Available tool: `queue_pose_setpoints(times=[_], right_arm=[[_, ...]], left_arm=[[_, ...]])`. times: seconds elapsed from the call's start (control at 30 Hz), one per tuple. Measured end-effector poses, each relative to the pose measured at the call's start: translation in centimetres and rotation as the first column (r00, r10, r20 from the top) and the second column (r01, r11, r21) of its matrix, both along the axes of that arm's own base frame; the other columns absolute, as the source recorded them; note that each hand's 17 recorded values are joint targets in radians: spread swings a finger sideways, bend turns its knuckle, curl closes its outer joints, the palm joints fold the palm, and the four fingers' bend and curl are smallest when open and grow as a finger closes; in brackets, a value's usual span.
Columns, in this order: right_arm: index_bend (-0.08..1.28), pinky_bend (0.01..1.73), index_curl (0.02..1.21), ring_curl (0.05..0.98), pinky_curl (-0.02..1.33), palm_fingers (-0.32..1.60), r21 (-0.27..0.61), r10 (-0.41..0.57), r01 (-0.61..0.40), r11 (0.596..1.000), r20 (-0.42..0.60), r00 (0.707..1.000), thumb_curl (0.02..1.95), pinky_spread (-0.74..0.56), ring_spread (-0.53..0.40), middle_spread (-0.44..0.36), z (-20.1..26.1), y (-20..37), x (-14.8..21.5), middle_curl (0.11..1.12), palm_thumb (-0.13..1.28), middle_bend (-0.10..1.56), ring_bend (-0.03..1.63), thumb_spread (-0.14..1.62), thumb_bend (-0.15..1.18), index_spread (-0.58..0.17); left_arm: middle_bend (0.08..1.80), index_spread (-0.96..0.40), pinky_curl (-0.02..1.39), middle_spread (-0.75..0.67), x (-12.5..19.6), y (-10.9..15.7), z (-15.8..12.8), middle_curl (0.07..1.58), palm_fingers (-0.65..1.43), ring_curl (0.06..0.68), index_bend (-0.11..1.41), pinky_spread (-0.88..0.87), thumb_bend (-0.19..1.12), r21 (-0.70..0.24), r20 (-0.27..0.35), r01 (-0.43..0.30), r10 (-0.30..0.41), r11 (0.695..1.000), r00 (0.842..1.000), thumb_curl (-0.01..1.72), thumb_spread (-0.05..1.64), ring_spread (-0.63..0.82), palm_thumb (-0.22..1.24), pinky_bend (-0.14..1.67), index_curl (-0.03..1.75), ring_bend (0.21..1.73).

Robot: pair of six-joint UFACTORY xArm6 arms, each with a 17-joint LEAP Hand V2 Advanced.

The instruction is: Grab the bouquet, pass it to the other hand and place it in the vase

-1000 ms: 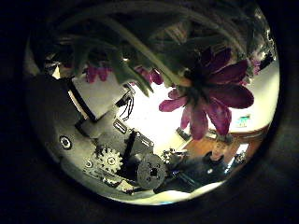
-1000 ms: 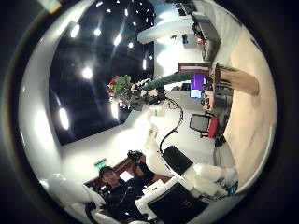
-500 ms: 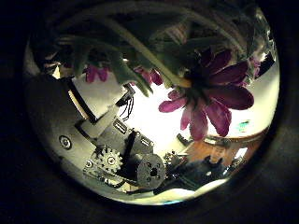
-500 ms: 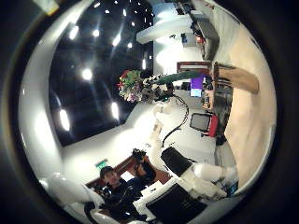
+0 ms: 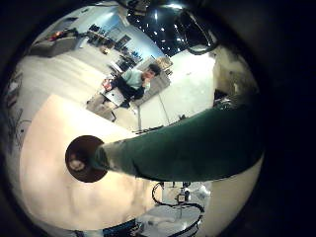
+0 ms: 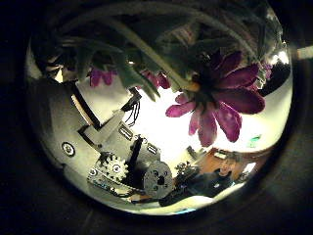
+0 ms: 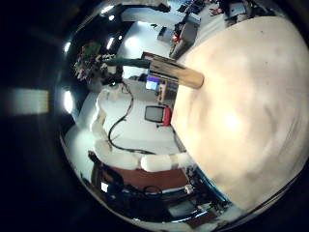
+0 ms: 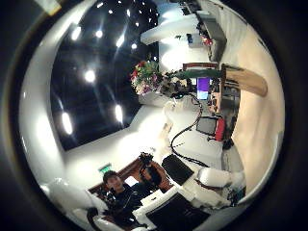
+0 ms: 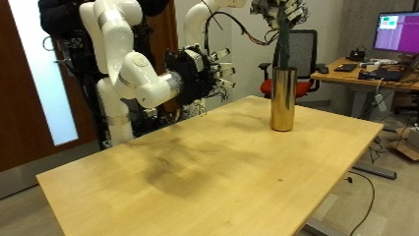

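Note:
A tall gold vase [image 9: 281,98] stands upright near the far edge of the wooden table [image 9: 184,172]. High above it my left hand [image 9: 279,12] is shut on the bouquet [image 9: 285,44], whose dark green wrapped stem hangs straight down to the vase's mouth. From the left palm the stem [image 5: 188,148] points at the round vase opening [image 5: 81,160], and a purple flower [image 6: 215,98] fills the thumb side. My right hand [image 9: 197,74] hangs apart, near the arms' bases, open and holding nothing. It sees the bouquet [image 8: 146,75] and the vase [image 8: 241,80] from afar.
Behind the vase are a black office chair [image 9: 304,54] and a desk with a monitor [image 9: 397,31]. A wooden door [image 9: 20,88] stands beside the arms. The table's corner [image 9: 374,126] lies just past the vase.
The left hand has lowered the bouquet toward the vase, so its flowers now sit above the vase and the stem lines up with the mouth. The right hand has stayed put.

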State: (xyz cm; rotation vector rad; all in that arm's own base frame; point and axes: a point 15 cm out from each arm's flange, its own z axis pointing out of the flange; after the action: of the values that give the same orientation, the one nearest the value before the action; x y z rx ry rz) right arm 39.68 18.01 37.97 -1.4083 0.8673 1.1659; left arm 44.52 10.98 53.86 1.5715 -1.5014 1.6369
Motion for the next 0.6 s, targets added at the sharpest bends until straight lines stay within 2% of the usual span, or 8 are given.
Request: queue_pose_setpoints(times=[0.2,0.27,0.33,0.4,0.43,0.47,0.53,0.6], right_arm=[[0.17,0.63,0.26,0.259,0.29,-0.01,0.0,0.002,-0.002,1.0,0.003,1.0,0.43,0.45,0.19,0.112,0.1,0.0,0.0,0.27,0.71,0.18,0.42,0.99,-0.03,-0.322],[0.17,0.63,0.26,0.259,0.29,-0.01,0.0,0.005,-0.005,1.0,0.003,1.0,0.43,0.45,0.19,0.111,0.1,0.1,0.0,0.27,0.71,0.17,0.42,0.99,-0.03,-0.323],[0.17,0.63,0.27,0.26,0.29,0.0,0.001,0.002,-0.002,1.0,0.002,1.0,0.43,0.45,0.19,0.111,0.1,0.0,0.0,0.27,0.71,0.17,0.42,0.99,-0.03,-0.324],[0.17,0.63,0.28,0.261,0.29,0.0,0.001,0.002,-0.002,1.0,0.002,1.0,0.43,0.45,0.19,0.111,0.0,0.0,0.0,0.27,0.71,0.18,0.42,0.99,-0.03,-0.325],[0.17,0.63,0.28,0.259,0.29,0.0,0.001,0.002,-0.002,1.0,0.004,1.0,0.43,0.45,0.191,0.11,0.1,0.0,0.0,0.27,0.71,0.17,0.42,0.99,-0.03,-0.325],[0.17,0.63,0.28,0.259,0.29,0.0,0.0,0.002,-0.002,1.0,0.003,1.0,0.43,0.46,0.191,0.11,0.1,0.0,0.0,0.27,0.71,0.17,0.42,0.99,-0.03,-0.325],[0.17,0.63,0.29,0.258,0.29,0.0,0.0,0.004,-0.004,1.0,0.003,1.0,0.43,0.46,0.191,0.11,0.1,0.1,0.0,0.26,0.71,0.17,0.42,0.99,-0.03,-0.325],[0.18,0.63,0.29,0.258,0.29,0.01,0.001,0.004,-0.004,1.0,0.003,1.0,0.43,0.46,0.191,0.104,0.1,0.1,0.0,0.26,0.71,0.17,0.42,0.99,-0.03,-0.325]], left_arm=[[1.13,-0.75,0.71,-0.46,0.6,0.4,-2.0,0.89,1.03,0.551,0.4,-0.6,-0.06,0.014,-0.014,-0.011,0.011,1.0,1.0,0.84,0.33,-0.42,0.92,1.09,1.34,1.35],[1.08,-0.73,0.68,-0.46,0.7,0.7,-2.8,0.87,0.88,0.524,0.31,-0.64,-0.08,0.006,-0.015,-0.01,0.01,1.0,1.0,0.77,0.47,-0.46,0.76,1.06,1.33,1.26],[1.06,-0.71,0.67,-0.46,0.8,1.0,-4.0,0.86,0.82,0.511,0.27,-0.66,-0.07,-0.005,-0.018,-0.008,0.008,1.0,1.0,0.72,0.59,-0.48,0.69,1.03,1.32,1.23],[0.99,-0.66,0.63,-0.45,0.6,1.3,-5.2,0.84,0.53,0.481,0.21,-0.64,-0.06,-0.015,-0.034,-0.01,0.009,1.0,0.999,0.63,0.77,-0.47,0.6,0.9,1.3,1.14],[0.9,-0.6,0.62,-0.4,0.4,1.6,-6.1,0.83,0.26,0.469,0.18,-0.56,-0.06,-0.018,-0.053,-0.014,0.013,1.0,0.999,0.57,0.83,-0.38,0.53,0.8,1.27,1.05],[0.77,-0.54,0.59,-0.34,0.2,1.9,-6.8,0.78,0.1,0.444,0.16,-0.45,-0.06,-0.016,-0.071,-0.017,0.016,1.0,0.997,0.54,0.85,-0.3,0.5,0.73,1.24,1.01],[0.63,-0.43,0.58,-0.19,-0.1,3.0,-8.4,0.72,-0.09,0.423,0.14,-0.25,-0.06,-0.007,-0.107,-0.023,0.022,1.0,0.994,0.5,0.87,-0.15,0.46,0.65,1.17,0.96],[0.47,-0.26,0.52,0.01,-0.2,3.6,-9.0,0.62,-0.15,0.366,0.09,-0.01,-0.06,0.003,-0.111,-0.028,0.028,1.0,0.993,0.46,0.87,0.03,0.41,0.59,1.07,0.9]])
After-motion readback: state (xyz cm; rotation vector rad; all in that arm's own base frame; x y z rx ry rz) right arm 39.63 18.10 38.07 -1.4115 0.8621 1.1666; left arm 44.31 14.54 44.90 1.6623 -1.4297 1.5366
